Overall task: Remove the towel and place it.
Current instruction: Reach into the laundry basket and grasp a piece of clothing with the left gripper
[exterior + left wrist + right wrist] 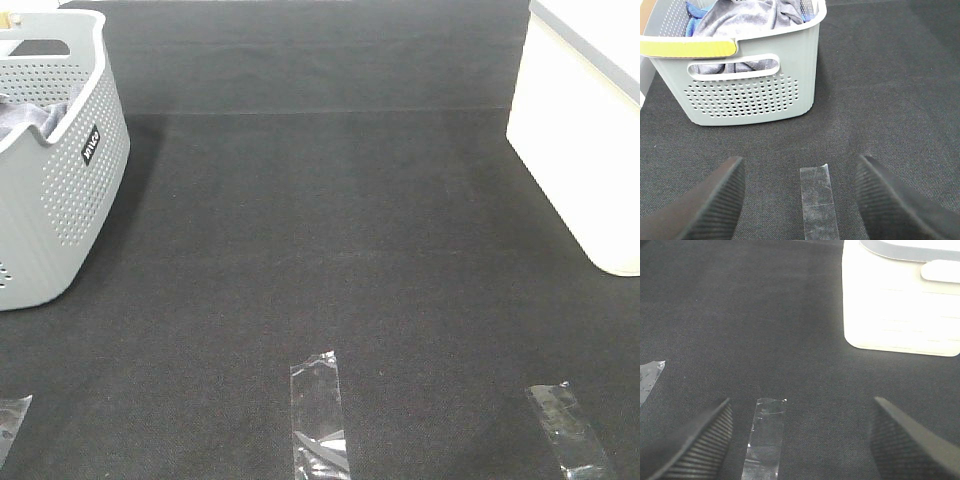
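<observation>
Spread wide, L gripper [800, 165] & R gripper [802, 405] hover above black mat [885, 75]; towel [742, 20] bunched in grey basket [750, 102].

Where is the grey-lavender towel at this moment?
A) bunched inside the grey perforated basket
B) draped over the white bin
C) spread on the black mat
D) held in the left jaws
A: the towel lies bunched inside the basket, and the left gripper is open and empty.
</observation>
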Robot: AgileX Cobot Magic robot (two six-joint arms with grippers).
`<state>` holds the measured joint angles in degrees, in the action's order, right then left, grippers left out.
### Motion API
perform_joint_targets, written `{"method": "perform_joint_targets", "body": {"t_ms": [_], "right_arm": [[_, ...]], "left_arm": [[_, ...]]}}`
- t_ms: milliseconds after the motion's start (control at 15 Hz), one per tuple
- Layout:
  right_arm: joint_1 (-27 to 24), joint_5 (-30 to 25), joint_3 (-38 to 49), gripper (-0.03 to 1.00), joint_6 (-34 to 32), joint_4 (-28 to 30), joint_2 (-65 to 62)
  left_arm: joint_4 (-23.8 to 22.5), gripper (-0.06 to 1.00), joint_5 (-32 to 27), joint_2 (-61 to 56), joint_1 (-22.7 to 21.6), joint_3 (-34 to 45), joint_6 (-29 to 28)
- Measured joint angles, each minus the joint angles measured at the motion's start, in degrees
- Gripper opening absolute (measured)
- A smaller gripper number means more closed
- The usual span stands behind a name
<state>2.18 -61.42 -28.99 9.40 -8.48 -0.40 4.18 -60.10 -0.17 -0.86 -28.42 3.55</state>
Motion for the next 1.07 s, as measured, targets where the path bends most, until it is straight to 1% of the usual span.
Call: {"method": "perform_joint_targets", "body": {"t_ms": [1067], "right_arm": [[0.0, 0.0, 0.0, 0.71, 0.0, 0.0, 0.0]], "left_arm": [[0.0, 0.62, 0.0, 0.0, 0.0, 0.0, 0.0]]}}
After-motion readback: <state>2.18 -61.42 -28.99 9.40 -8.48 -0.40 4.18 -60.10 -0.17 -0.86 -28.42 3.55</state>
